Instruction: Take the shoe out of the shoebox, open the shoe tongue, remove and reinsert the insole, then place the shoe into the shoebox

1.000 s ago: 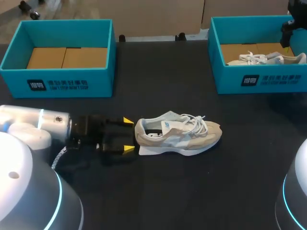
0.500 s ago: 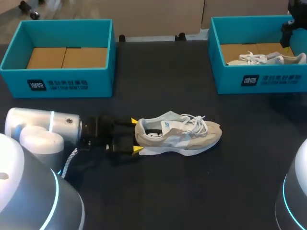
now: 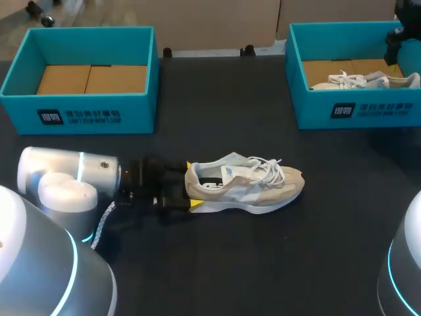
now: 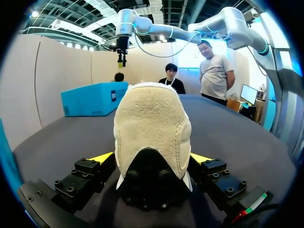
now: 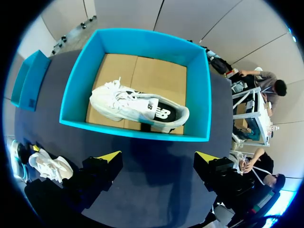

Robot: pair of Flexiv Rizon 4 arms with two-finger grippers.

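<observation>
A beige and white shoe (image 3: 247, 184) stands on its sole on the black table, toe to the right, laces loose. My left gripper (image 3: 189, 184) is at its heel. In the left wrist view the suede heel (image 4: 152, 128) sits between the open fingers (image 4: 100, 158) of my left gripper (image 4: 152, 159), and I cannot tell if they touch it. My right gripper (image 5: 157, 156) hangs open and empty above the right teal shoebox (image 5: 137, 132), which holds a second white shoe (image 5: 137, 109). That shoebox (image 3: 355, 112) and the second shoe (image 3: 365, 81) also show in the head view.
Another teal shoebox (image 3: 79, 99) with a bare cardboard floor stands at the back left. The black table surface (image 3: 263, 263) stretches in front of the shoe. My right arm (image 3: 400, 39) is over the right shoebox's far corner.
My left gripper has slid right along the table toward the shoe, and its open fingers now straddle the heel. The shoe and my right arm have stayed put.
</observation>
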